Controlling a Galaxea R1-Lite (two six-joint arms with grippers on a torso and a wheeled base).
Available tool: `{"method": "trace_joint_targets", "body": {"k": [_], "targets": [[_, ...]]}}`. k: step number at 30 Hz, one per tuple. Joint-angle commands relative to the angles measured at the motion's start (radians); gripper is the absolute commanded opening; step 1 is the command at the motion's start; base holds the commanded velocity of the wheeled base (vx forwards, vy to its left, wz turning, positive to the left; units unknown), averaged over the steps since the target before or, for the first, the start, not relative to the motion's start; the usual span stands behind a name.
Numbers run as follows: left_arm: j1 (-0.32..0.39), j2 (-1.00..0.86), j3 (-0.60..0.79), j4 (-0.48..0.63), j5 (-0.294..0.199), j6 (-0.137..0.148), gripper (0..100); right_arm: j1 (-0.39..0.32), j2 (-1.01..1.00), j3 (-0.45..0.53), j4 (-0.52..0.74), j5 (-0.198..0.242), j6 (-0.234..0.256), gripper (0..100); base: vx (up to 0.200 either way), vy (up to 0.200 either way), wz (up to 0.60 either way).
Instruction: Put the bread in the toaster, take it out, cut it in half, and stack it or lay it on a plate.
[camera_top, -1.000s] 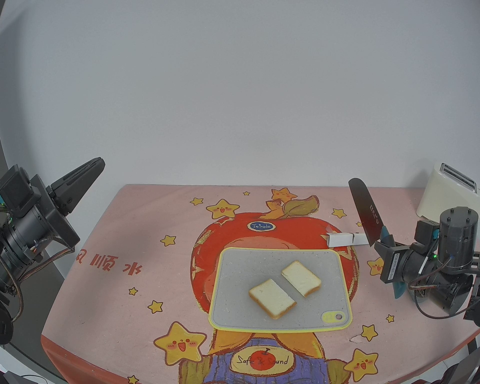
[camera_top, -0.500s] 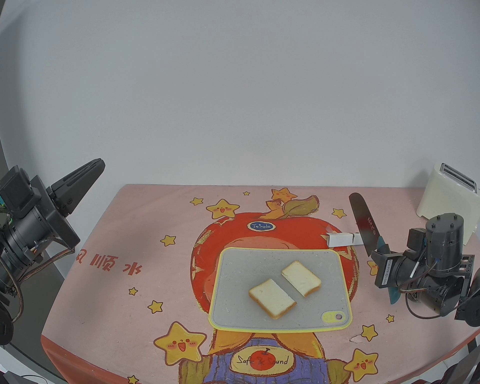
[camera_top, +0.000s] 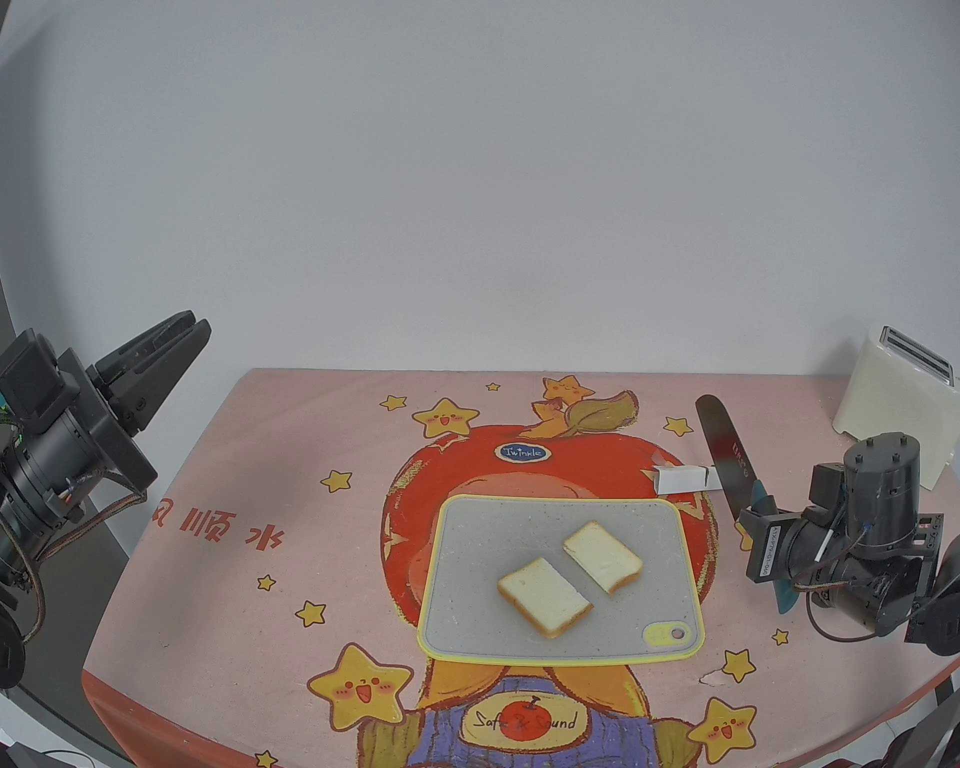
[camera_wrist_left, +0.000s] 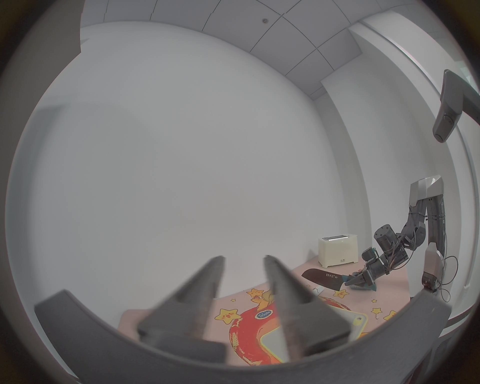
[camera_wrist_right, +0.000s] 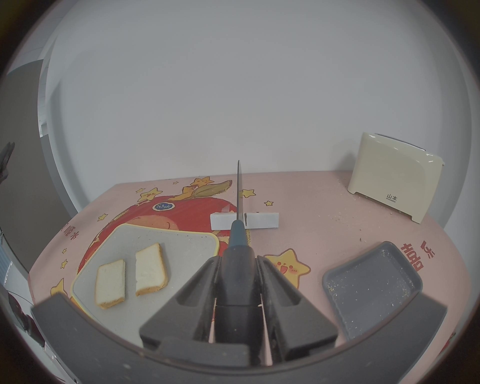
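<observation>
The right gripper (camera_top: 764, 508), fingers clamped on the knife (camera_top: 727, 448), has sunk toward the white knife rest (camera_top: 684, 479) — cutting looks done. Both bread halves (camera_top: 545, 596) lie on the cutting board (camera_top: 470, 545); the left gripper (camera_top: 160, 350) has its fingers slightly parted now.

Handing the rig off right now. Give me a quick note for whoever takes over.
Left gripper: open, empty, raised off the table's left edge.
Right gripper: shut on the knife, blade above the white knife rest.
Bread: near half and far half lie side by side on the cutting board. Grey plate sits on the table's right side, toaster behind it.
Done: bread cut in half.
Left: probably set the knife down, then move both halves onto the plate.
</observation>
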Motion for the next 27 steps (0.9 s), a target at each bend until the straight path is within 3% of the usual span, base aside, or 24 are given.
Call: {"method": "trace_joint_targets", "body": {"k": [1,27], "targets": [[0.000,-0.007,-0.003,0.000,0.000,-0.003,100,0.000,0.006,0.003,0.000,0.001,0.000,0,0.000,0.000,0.00],[-0.001,-0.025,0.018,0.000,-0.001,-0.003,100,0.000,0.040,0.014,-0.001,0.001,0.002,0,0.000,0.000,0.00]]}}
